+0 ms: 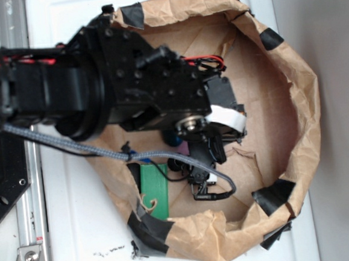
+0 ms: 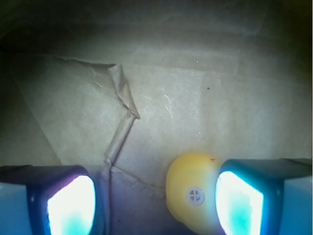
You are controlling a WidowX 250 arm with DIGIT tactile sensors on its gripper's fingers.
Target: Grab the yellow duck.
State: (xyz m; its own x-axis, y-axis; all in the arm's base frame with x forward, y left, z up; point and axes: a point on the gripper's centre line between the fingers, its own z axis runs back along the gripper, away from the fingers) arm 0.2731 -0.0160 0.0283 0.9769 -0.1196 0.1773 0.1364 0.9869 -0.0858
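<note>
- In the exterior view, a big brown paper bag (image 1: 293,97) lies open on the white table (image 1: 80,234), with black tape on its rim.
- Inside the bag, by the rim nearest the robot's base, lies a flat green block (image 1: 154,189).
- The black robot arm (image 1: 98,82) reaches over the bag's rim and bends down into the bag.
- The gripper (image 1: 201,180) hangs low inside the bag, just beside the green block. From here I cannot tell how wide it is.
- The yellow duck cannot be seen in this view.
- In the wrist view, the floor of the bag is creased brown paper.
- The yellow duck (image 2: 191,193) sits on that floor, partly hidden behind the finger on the right of the picture.
- The duck's round bottom with a small hole faces the camera. I cannot tell where its beak points.
- The gripper (image 2: 155,205) is spread wide, and the duck is in the gap, well apart from the other finger.
- The fingers (image 2: 71,205) glow bright white and blue.
</note>
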